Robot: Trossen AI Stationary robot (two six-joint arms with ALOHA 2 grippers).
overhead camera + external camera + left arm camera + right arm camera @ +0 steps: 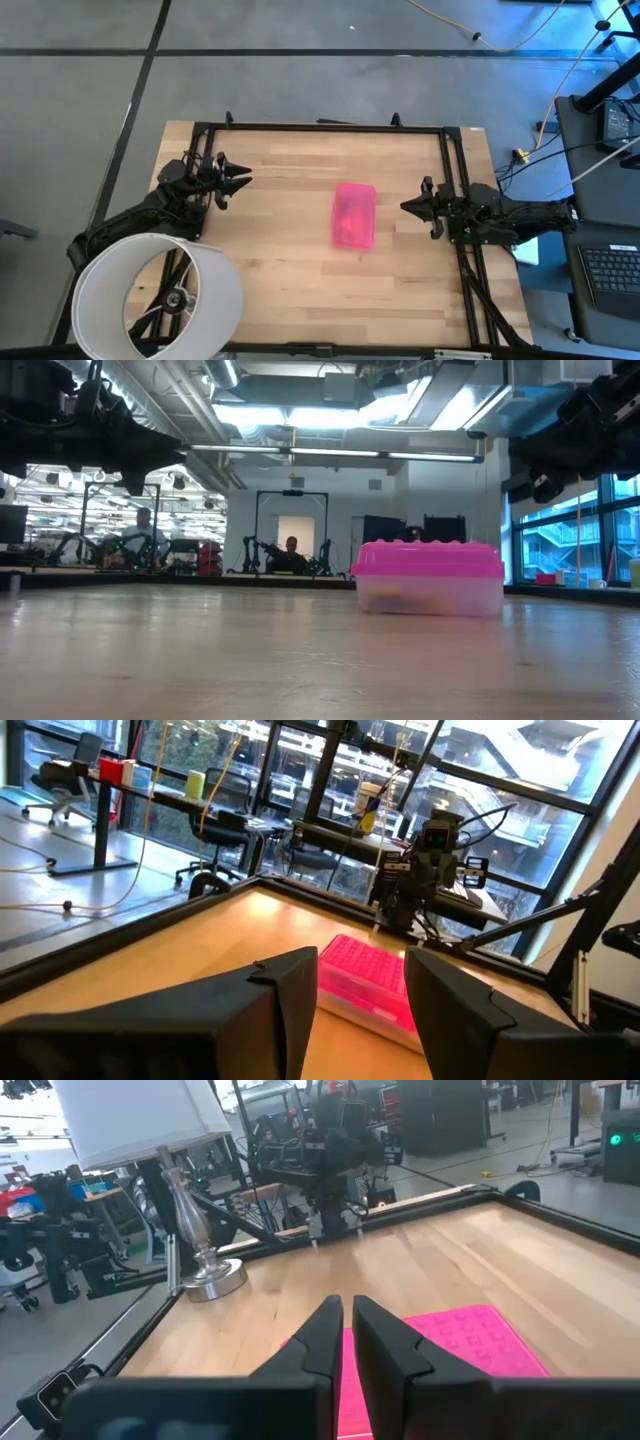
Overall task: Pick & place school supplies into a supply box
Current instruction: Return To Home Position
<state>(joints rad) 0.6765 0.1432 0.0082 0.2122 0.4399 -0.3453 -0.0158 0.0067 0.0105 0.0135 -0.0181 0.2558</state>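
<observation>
Between left hand (244, 181) and right hand (406, 207): supply box (354, 215), touching neither.

The left pincer (360, 970) gapes over the wooden table (225, 935), pink-lidded supply box (368, 972) beyond it, right arm (428, 870) farther off.

I found the pale wooden table (290, 270) carrying two things on its boards: a white lamp and the pink-topped supply box (354, 215), closed, lying flat a little right of centre. A black frame (320, 126) ran along the table's far and side edges.
</observation>
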